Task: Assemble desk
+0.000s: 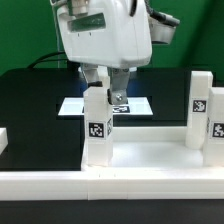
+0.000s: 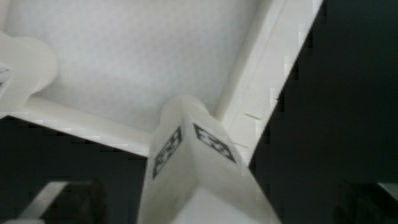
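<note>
You are looking at a black counter (image 1: 35,110) carrying everything here. The marker board (image 1: 75,105) is lying flat on it toward the back, partly hidden in the exterior view. Nearer the camera, the white desk slab (image 1: 150,155) is resting directly on the counter — its raised rim running along the front edge. A long low white rail (image 1: 120,185) is lying across the very front, and a small white piece (image 1: 3,140) is sitting at the exterior view's left edge — what it is, you cannot tell.
</note>
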Controlling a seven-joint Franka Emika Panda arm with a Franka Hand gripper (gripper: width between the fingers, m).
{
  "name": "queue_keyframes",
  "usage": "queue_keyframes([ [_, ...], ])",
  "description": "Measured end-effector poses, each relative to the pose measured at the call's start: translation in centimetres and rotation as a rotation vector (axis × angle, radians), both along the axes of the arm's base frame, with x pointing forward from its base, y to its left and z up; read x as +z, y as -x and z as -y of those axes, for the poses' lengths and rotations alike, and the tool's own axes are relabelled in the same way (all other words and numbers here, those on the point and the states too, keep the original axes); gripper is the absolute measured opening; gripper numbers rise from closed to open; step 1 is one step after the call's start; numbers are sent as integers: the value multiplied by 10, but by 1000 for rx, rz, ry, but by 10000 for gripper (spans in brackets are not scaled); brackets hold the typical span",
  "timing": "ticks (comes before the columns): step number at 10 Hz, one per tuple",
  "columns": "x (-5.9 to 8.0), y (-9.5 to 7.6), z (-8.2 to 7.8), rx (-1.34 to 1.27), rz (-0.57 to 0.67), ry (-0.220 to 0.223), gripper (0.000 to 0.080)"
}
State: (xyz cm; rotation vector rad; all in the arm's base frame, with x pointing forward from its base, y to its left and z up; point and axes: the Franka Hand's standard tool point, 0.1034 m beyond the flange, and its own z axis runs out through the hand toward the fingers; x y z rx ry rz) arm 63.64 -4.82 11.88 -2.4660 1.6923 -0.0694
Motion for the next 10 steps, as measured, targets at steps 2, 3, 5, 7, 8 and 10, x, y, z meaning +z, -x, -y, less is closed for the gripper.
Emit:
queue_keyframes([
  [2, 0, 0, 1, 126, 12, 17, 649],
  [3, -1, 0, 2, 204, 15, 31, 649],
  [5, 1, -5, 4, 573, 31, 77, 649],
  [7, 0, -4, 4, 638, 31, 80, 649],
  [8, 0, -4, 4, 606, 27, 77, 524],
  [10, 0, -4, 5, 586, 26, 75, 388],
])
